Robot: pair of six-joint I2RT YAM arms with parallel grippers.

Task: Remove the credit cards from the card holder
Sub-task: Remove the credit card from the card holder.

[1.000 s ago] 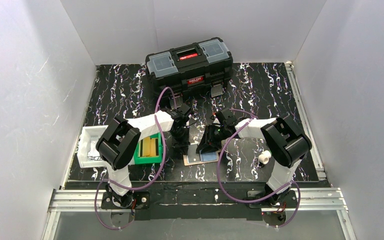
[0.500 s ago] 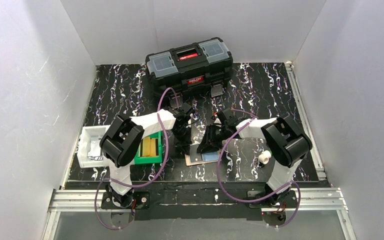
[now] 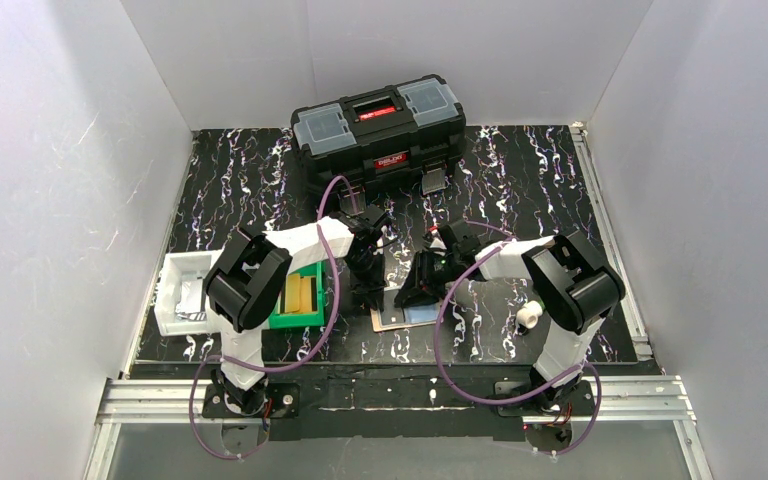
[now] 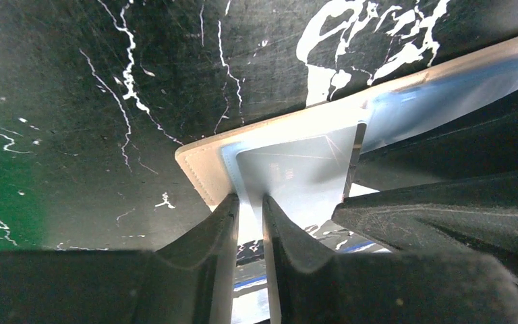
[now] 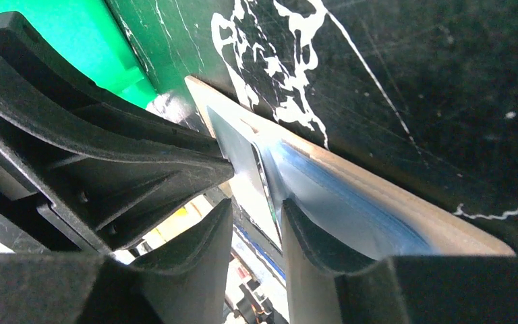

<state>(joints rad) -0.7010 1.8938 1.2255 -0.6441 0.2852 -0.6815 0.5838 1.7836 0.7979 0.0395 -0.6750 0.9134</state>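
The tan card holder (image 3: 385,322) lies flat near the table's front, with a light blue credit card (image 3: 420,314) showing on it. In the left wrist view a greyish credit card (image 4: 290,169) lies flat along the holder's left half. My left gripper (image 4: 249,199) straddles its lower edge, jaws a narrow gap apart. The blue card (image 4: 445,94) stretches off to the right. My right gripper (image 5: 255,206) comes in from the opposite side, nearly closed. One fingertip (image 5: 297,223) rests against the blue card (image 5: 351,202). Both grippers (image 3: 368,292) (image 3: 412,292) meet over the holder.
A green bin (image 3: 295,322) with yellow-tan slabs sits just left of the holder, with a white tray (image 3: 165,290) beyond it. A black toolbox (image 3: 378,125) stands at the back. A small white knob (image 3: 528,316) lies right of the holder.
The left arm has crept slightly right, toward the holder. The right arm has hardly moved.
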